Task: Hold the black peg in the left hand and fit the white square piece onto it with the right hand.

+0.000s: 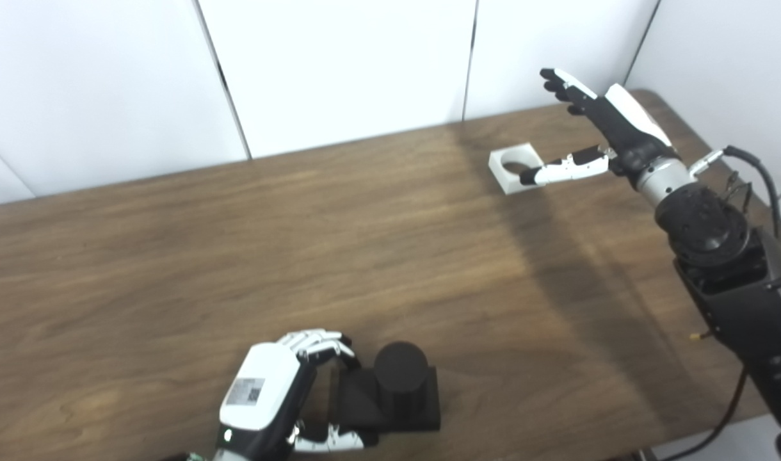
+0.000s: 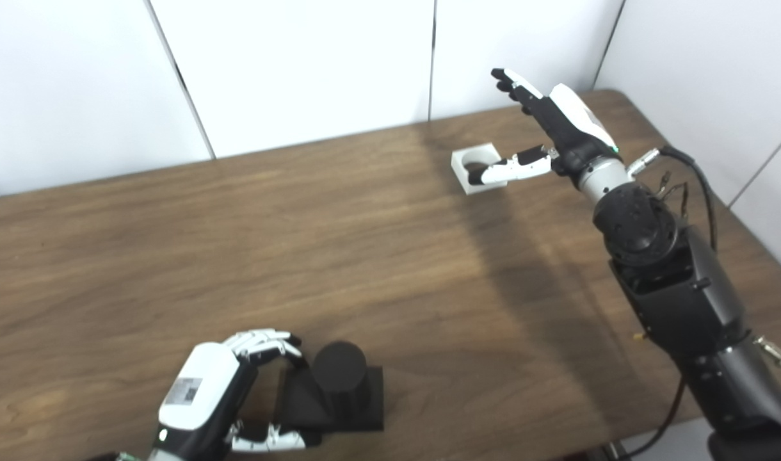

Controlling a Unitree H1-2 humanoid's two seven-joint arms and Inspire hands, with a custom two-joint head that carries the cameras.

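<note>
The black peg (image 1: pixel 400 378), a round post upright on a square base, stands at the table's (image 1: pixel 237 256) near edge. The white square piece (image 1: pixel 513 168), round-holed, lies flat near the table's far edge.

We have wide bare table (image 1: pixel 249 256) between the two work spots; nothing stands in the diagonal from 7 o'clock to 1 o'clock. Black peg (image 1: pixel 400 374) sits at 6 o'clock near the front edge, left hand (image 1: pixel 269 397) curled against its base at the peg's 9 o'clock; its 12 and 3 o'clock sides are free. White square piece (image 1: pixel 515 168) at 1 o'clock: right hand (image 1: pixel 611 137) spread above it, thumb overlapping its right edge. Wall panels close behind.
</note>
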